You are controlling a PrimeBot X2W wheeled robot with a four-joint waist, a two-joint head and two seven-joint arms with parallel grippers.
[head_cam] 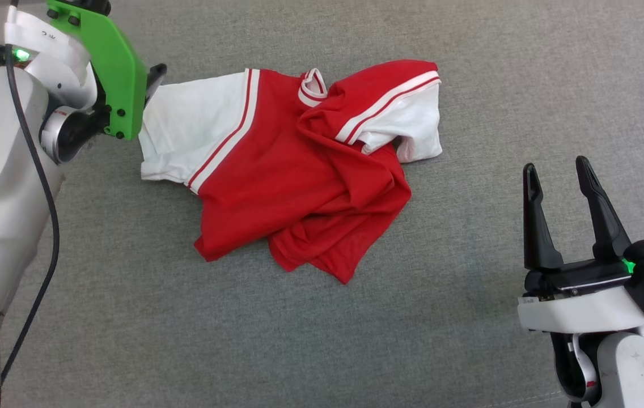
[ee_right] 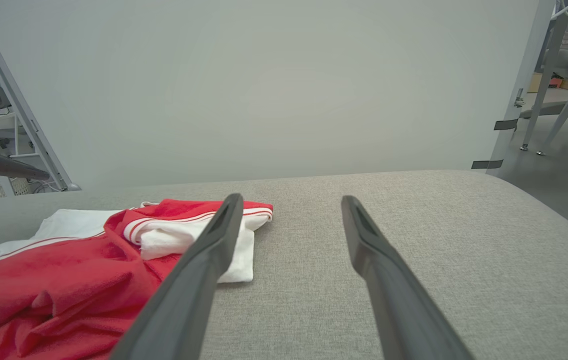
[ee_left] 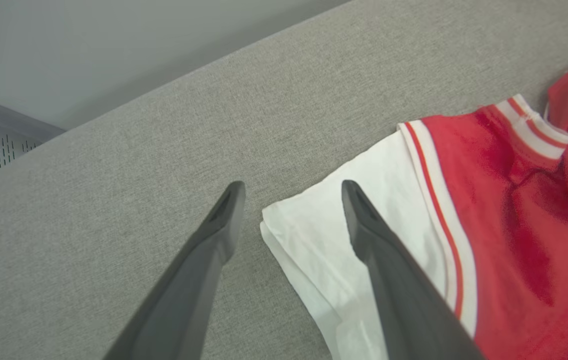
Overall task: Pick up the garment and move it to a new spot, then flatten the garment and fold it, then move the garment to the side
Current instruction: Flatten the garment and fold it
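Since the garment [head_cam: 293, 175], crumpled on the grey fabric surface [head_cam: 469, 311], is judged light and limp, pinch its white sleeve [ee_left: 314, 230] at the spread left pincer [ee_left: 292, 187]; the right pincer [head_cam: 555, 164], also spread, stands well apart.

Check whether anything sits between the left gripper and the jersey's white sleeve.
Nothing visible does. The left gripper hangs open at the garment, right by its white sleeve. In the left wrist view one of its fingers lies over the sleeve's edge, the other over the bare grey fabric surface.
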